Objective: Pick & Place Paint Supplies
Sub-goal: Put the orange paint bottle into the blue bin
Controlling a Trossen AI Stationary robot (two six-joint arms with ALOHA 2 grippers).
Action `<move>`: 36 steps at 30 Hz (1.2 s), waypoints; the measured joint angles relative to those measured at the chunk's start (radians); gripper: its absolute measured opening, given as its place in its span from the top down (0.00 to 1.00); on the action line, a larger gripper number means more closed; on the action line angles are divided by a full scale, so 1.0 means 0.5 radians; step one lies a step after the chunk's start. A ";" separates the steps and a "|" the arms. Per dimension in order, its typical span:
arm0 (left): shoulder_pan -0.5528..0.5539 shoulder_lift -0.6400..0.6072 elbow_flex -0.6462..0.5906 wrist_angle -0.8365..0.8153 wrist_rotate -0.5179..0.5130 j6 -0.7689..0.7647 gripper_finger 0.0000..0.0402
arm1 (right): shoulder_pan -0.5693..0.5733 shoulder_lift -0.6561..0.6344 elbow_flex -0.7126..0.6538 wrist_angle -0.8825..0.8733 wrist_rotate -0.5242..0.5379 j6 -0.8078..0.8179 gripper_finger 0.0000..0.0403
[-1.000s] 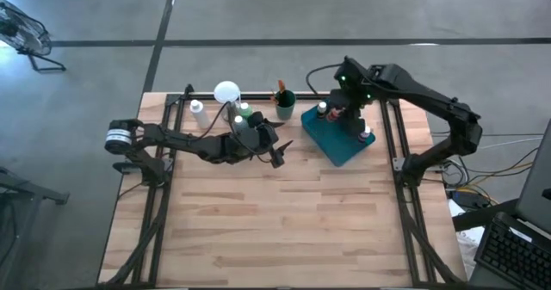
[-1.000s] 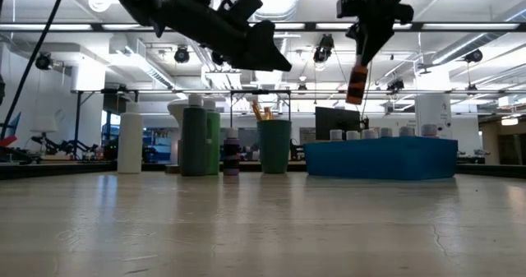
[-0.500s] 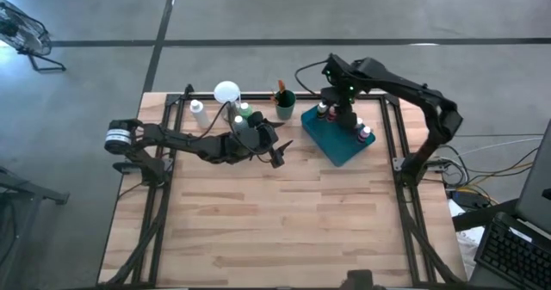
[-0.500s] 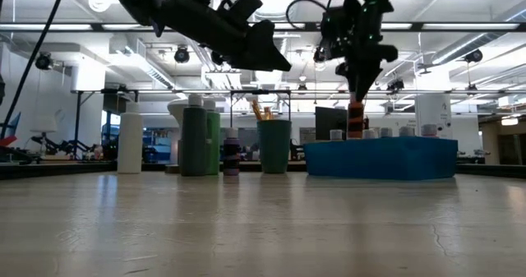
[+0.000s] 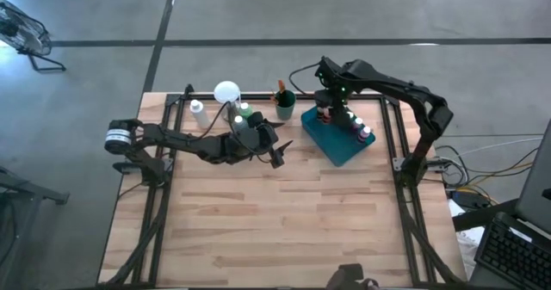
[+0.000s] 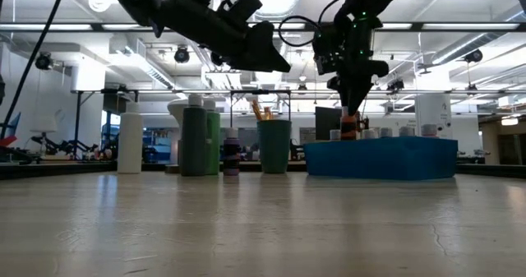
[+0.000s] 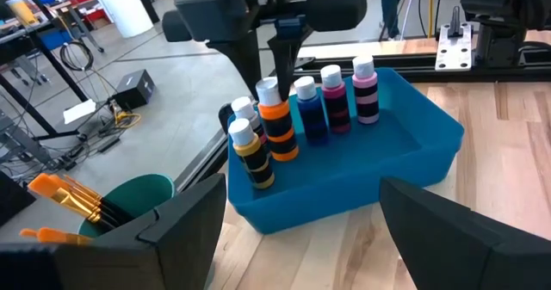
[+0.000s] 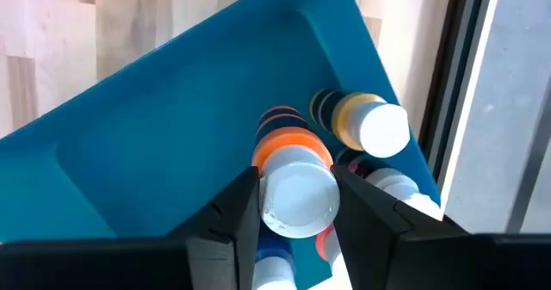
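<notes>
An orange paint bottle point(image 7: 277, 131) with a white cap hangs upright inside the teal tray point(image 5: 344, 145), with my right gripper point(image 8: 297, 195) shut on it from above. Beside it in the tray stand a yellow bottle point(image 7: 251, 157), a blue one point(image 7: 310, 114), a maroon one point(image 7: 334, 101) and a pink one point(image 7: 366, 92). My left gripper point(image 5: 277, 152) waits open and level above the table, left of the tray, with nothing between its fingers. My right gripper pinches the orange bottle's white cap point(image 8: 299, 206) between its two fingers point(image 7: 284, 62), which come from above and point down. The bottle hangs upright below them, its lower part point(image 6: 349, 127) down between the tray's walls. Whether its base touches the tray floor, I cannot tell.
Along the far edge stand a green cup point(image 5: 285, 106) with orange-handled brushes, a round white-topped object point(image 5: 226, 91), a white bottle point(image 5: 198, 109), green bottles point(image 5: 246, 114) and a small purple bottle point(image 6: 232, 155). A black frame point(image 5: 392, 135) runs along the table's sides. The near half is bare wood point(image 5: 284, 230).
My right gripper has gone down and toward the table's left edge with the orange bottle. The bottle, which hung well above the tray a second ago, now sits low among the other bottles in the tray, still upright.
</notes>
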 joint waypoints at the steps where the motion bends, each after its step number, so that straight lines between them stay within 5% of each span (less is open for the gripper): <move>1: 0.000 0.000 0.000 0.000 0.000 0.003 0.23 | -0.002 0.004 0.000 0.008 0.000 -0.008 0.71; 36: 0.001 0.000 -0.003 0.001 0.000 0.001 0.23 | -0.088 0.041 -0.257 0.264 -0.007 -0.134 0.71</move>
